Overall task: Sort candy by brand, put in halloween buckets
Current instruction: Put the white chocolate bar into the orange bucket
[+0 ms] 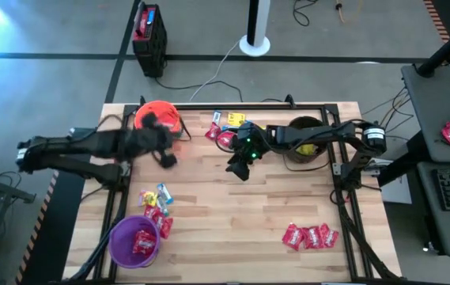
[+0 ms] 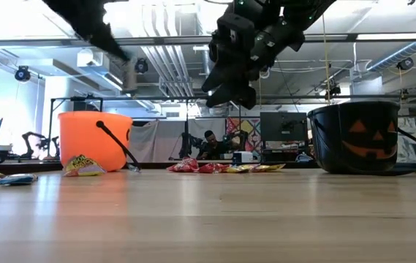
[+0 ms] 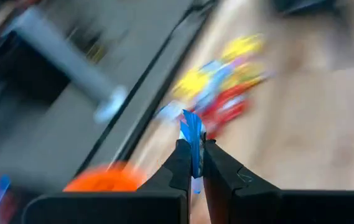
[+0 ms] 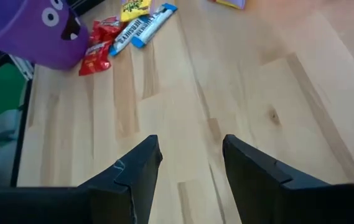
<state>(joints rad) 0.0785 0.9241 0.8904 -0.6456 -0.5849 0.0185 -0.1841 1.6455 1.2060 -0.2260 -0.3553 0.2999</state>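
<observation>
Now the left gripper (image 3: 195,163) pinches a blue-and-white candy (image 3: 191,132) between its fingers (image 3: 178,163) — the right gripper (image 4: 191,163) gapes empty.

Your left wrist view is smeared — the candy heap (image 3: 226,81) shows only as yellow, blue and red streaks. The purple bucket (image 4: 30,31) is cut by the picture's edge. From above, wrapper print is too small to read.

Bare wooden tabletop (image 1: 240,222) lies open through the middle, hemmed by the round orange plastic bucket (image 1: 158,116), black pumpkin-faced bucket (image 1: 307,142) and translucent purple bucket (image 1: 134,241).
</observation>
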